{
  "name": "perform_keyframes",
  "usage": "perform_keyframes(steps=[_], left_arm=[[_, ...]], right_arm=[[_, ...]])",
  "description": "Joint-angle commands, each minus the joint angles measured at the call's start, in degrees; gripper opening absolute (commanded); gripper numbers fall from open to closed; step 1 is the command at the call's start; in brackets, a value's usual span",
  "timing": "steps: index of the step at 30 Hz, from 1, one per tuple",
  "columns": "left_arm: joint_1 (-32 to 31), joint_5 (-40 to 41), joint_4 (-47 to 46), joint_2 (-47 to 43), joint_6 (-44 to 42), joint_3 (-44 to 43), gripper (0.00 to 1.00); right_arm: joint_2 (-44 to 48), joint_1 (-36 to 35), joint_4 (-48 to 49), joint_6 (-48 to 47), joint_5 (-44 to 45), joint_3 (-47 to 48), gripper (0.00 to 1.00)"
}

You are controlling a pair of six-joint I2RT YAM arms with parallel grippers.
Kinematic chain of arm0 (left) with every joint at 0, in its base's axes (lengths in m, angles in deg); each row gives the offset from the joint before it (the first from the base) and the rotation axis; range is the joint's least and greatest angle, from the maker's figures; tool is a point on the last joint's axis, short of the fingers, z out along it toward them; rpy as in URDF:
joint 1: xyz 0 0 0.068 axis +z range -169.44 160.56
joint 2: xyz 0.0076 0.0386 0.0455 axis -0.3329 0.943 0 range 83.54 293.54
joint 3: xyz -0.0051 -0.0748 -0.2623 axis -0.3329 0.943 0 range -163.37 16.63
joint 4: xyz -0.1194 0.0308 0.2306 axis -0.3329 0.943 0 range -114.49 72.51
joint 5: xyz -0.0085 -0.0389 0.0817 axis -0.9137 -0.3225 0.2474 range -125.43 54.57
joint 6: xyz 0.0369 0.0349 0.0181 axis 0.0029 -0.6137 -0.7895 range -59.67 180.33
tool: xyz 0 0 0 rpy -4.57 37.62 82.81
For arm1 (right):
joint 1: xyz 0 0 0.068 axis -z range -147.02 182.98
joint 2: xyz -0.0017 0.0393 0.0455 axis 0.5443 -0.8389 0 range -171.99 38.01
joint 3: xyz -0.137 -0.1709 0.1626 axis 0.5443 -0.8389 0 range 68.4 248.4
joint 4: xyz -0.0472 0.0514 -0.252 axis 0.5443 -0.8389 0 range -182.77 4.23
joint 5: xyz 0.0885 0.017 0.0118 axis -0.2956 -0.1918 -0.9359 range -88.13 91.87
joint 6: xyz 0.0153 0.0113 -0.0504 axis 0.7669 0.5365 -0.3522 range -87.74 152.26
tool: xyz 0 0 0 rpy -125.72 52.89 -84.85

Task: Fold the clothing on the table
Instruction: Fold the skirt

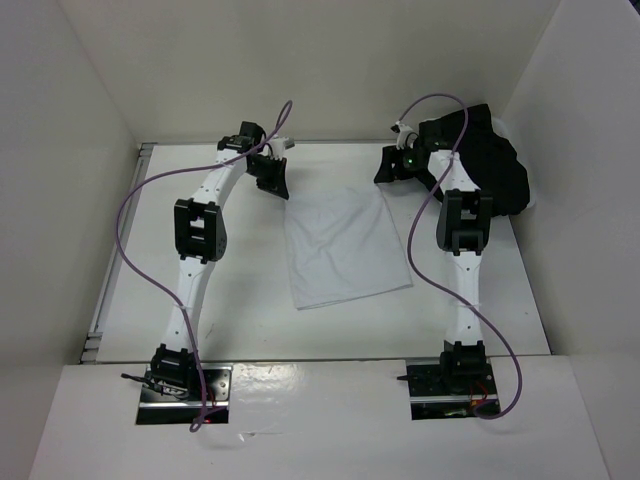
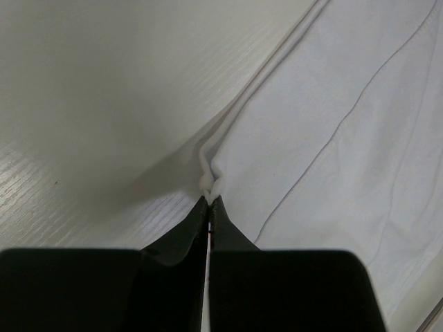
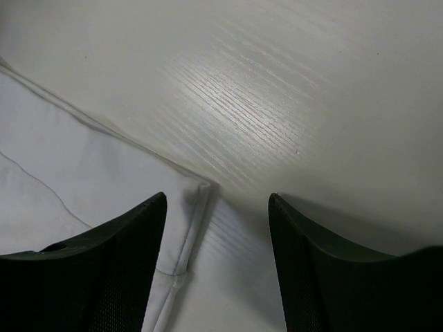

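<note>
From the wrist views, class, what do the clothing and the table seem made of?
The clothing: thin matte white fabric, likely cotton; stitched hems and soft creases show. The table: probably laminate or painted wood; fine grain lines, slight sheen.

- Left arm: white links, black joints, purple cable looping at frame left.
- Right arm: same colours, green light near wrist.
- Right claw: matte black tapered fingers.

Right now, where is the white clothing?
In the top view the clothing lies at the centre, its far corners by the left gripper and the right gripper; the black garment sits to its right.
</note>
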Motion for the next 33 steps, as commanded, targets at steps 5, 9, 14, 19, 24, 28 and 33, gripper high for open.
perform_keyframes(steps=[5,9,14,19,24,28,33], left_arm=[[0.44,-0.43,0.61,1.13,-0.69,-2.11,0.00],[0.44,-0.43,1.13,1.13,-0.69,-2.11,0.00],[0.44,-0.43,1.13,1.13,-0.69,-2.11,0.00],[0.44,-0.43,1.13,1.13,-1.22,-2.11,0.00],[0.44,-0.96,1.13,1.13,-1.22,-2.11,0.00],[0.44,-0.96,1.13,1.13,-1.22,-2.64,0.00],[0.44,-0.96,1.13,1.13,-1.22,-2.64,0.00]], right_arm=[[0.91,-1.72,-3.54,-1.24,2.14,-2.68,0.65],[0.91,-1.73,-4.06,-1.77,2.14,-2.68,0.65],[0.91,-2.25,-4.68,-2.39,1.52,-2.16,0.65],[0.91,-2.78,-5.83,-3.52,1.52,-1.54,0.65],[0.91,-3.31,-7.06,-4.06,1.52,-1.54,0.62],[0.91,-3.92,-7.67,-4.58,1.52,-1.02,0.54],[0.91,-3.92,-7.67,-5.11,2.05,-1.01,0.40]])
